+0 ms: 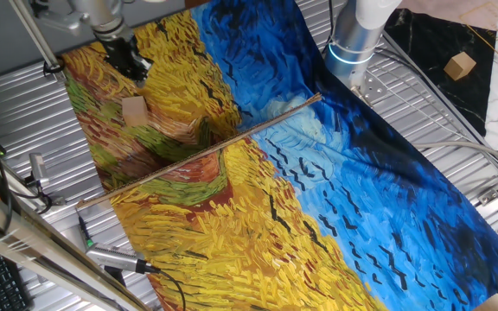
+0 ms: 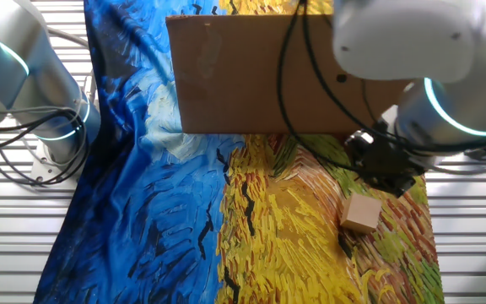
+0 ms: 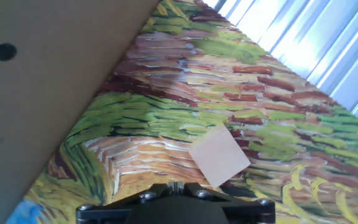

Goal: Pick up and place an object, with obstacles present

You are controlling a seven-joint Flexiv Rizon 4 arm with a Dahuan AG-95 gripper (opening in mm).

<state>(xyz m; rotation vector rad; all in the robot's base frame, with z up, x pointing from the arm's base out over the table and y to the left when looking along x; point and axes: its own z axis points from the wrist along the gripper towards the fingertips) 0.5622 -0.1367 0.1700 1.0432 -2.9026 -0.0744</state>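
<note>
The light tan wooden cube lies on the painted cloth, on its yellow-green part; it also shows in the other fixed view and in the hand view. My gripper hangs well above it, not touching, also seen in the other fixed view. In the hand view the gripper has its fingertips together with nothing between them. The obstacle looks like a thin brown rod from above, but it is an upright brown board close beside the cube.
The painted cloth covers the metal table. The robot base stands at the far edge. A second tan cube sits on a marble slab off the cloth. Cables and tools lie at the near left.
</note>
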